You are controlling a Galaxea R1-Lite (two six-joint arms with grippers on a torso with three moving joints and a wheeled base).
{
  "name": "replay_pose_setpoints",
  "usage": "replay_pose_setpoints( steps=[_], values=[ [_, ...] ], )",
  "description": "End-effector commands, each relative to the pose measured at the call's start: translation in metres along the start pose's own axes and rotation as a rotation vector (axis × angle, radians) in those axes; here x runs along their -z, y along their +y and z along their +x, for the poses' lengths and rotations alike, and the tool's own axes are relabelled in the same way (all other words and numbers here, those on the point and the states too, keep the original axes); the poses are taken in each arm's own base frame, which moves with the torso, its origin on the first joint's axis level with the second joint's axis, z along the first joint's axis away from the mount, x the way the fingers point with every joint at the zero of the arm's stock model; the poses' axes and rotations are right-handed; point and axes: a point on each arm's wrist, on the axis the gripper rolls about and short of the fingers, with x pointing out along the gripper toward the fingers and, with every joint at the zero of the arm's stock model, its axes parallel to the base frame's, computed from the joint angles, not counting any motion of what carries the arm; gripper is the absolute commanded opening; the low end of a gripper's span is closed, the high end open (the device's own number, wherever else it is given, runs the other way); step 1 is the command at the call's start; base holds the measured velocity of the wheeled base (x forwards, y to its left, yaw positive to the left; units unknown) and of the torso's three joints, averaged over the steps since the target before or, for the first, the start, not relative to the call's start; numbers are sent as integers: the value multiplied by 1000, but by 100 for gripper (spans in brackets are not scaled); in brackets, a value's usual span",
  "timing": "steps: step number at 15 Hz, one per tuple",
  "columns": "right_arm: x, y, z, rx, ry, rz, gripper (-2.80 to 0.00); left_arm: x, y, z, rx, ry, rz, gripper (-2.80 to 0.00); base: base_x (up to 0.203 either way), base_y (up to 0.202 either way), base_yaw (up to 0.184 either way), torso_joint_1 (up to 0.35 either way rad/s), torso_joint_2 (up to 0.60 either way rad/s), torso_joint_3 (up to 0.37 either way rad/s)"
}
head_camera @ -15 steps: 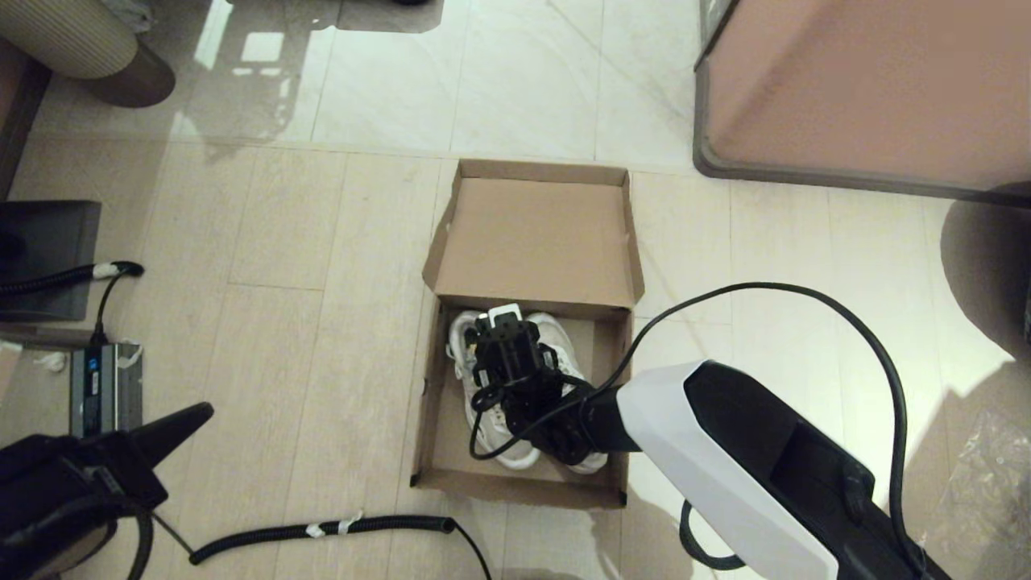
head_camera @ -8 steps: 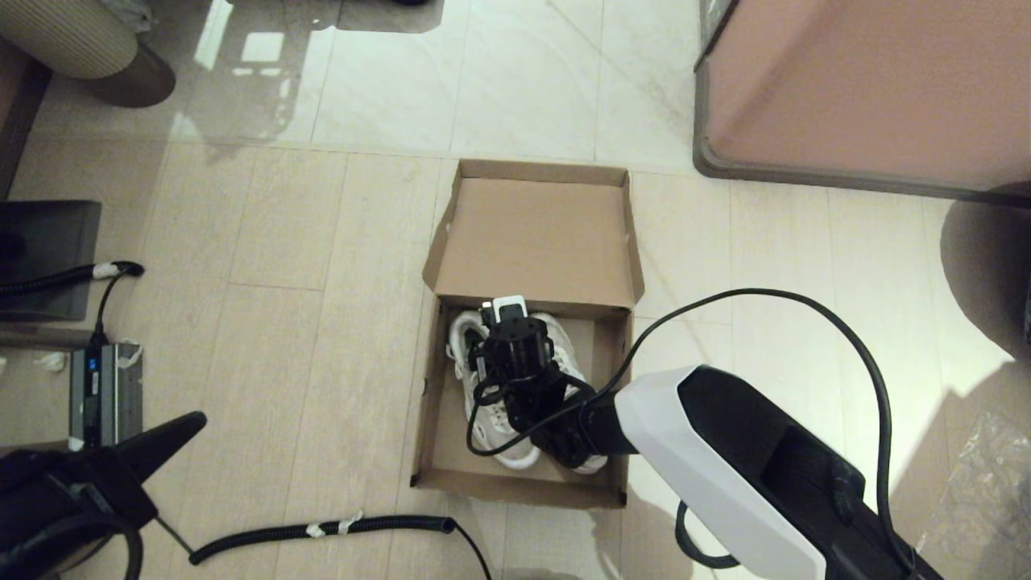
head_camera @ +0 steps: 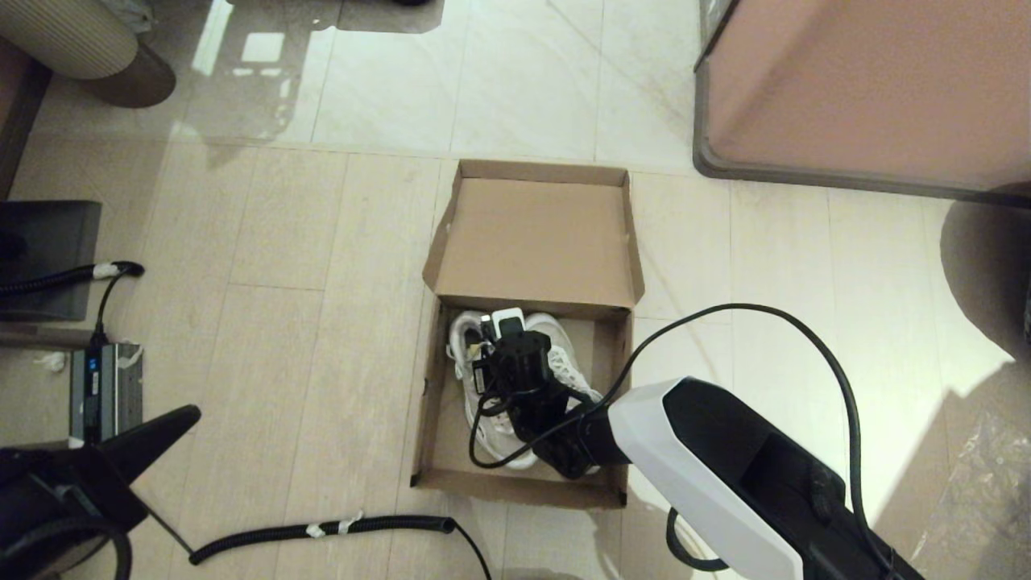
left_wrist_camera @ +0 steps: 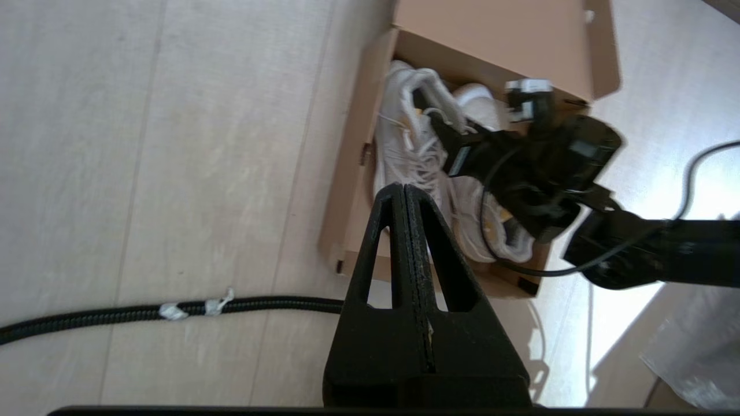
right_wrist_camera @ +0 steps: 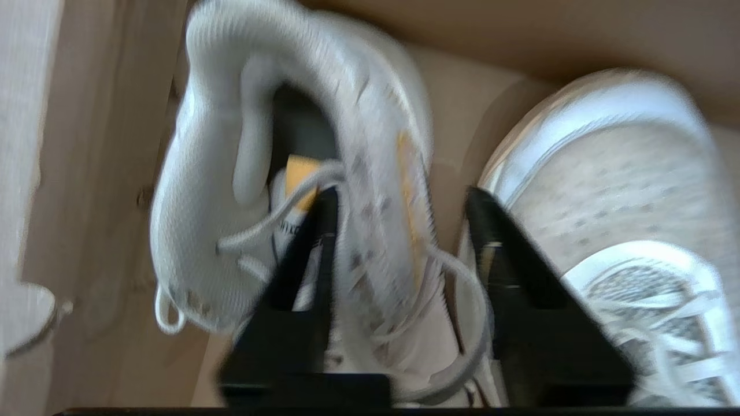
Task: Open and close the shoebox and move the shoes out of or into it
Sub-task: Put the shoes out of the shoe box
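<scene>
The brown cardboard shoebox (head_camera: 435, 459) lies open on the floor, its lid (head_camera: 536, 242) flipped back away from me. Both white sneakers lie inside, one (head_camera: 463, 338) on the left and one (head_camera: 573, 358) on the right. My right gripper (right_wrist_camera: 402, 196) is down in the box and open. One finger (right_wrist_camera: 312, 231) is inside the left sneaker's (right_wrist_camera: 214, 173) opening, the other sits between the two shoes, with that shoe's side wall between them. The second sneaker (right_wrist_camera: 624, 173) lies beside it. My left gripper (left_wrist_camera: 404, 188) is shut and empty, low at the near left (head_camera: 189, 415), away from the box (left_wrist_camera: 352, 190).
A large pinkish-brown block with a dark rim (head_camera: 870, 89) stands at the back right. A black corrugated cable (head_camera: 322, 528) runs across the floor just before the box. A small power unit (head_camera: 105, 387) and a dark panel (head_camera: 48, 258) are at the left, and crinkled plastic (head_camera: 983, 483) at the right.
My right wrist has shifted slightly nearer and to the right inside the box over the shoes. The left gripper has drawn back a little to the near left.
</scene>
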Motion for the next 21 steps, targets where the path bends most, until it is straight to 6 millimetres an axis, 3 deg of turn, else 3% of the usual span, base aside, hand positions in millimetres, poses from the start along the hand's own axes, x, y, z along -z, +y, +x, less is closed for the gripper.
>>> replay_pose_setpoints(
  steps=[1, 6, 12, 15, 17, 21],
  values=[
    [11, 1, 1, -3, 13, -4, -280, 0, -4, -2, 30, -7, 4, -280, 0, 0, 0, 0, 0, 0],
    [2, 2, 0, -5, -32, 18, -280, 0, -7, -9, 58, -26, 10, -280, 0, 0, 0, 0, 0, 0],
    [-56, 16, -29, -44, -72, 38, -280, 1, -7, -15, 64, -44, 11, -280, 0, 0, 0, 0, 0, 0],
    [-61, 23, -62, -78, -3, 7, -280, 3, -7, -18, 67, -47, 10, -280, 0, 0, 0, 0, 0, 0],
    [-68, 27, -95, -113, 38, -9, -280, 7, -6, -20, 66, -40, 8, -280, 0, 0, 0, 0, 0, 0],
    [-114, 27, -150, -172, 5, 9, -280, 7, -6, -23, 71, -51, 9, -280, 0, 0, 0, 0, 0, 0]
  ],
)
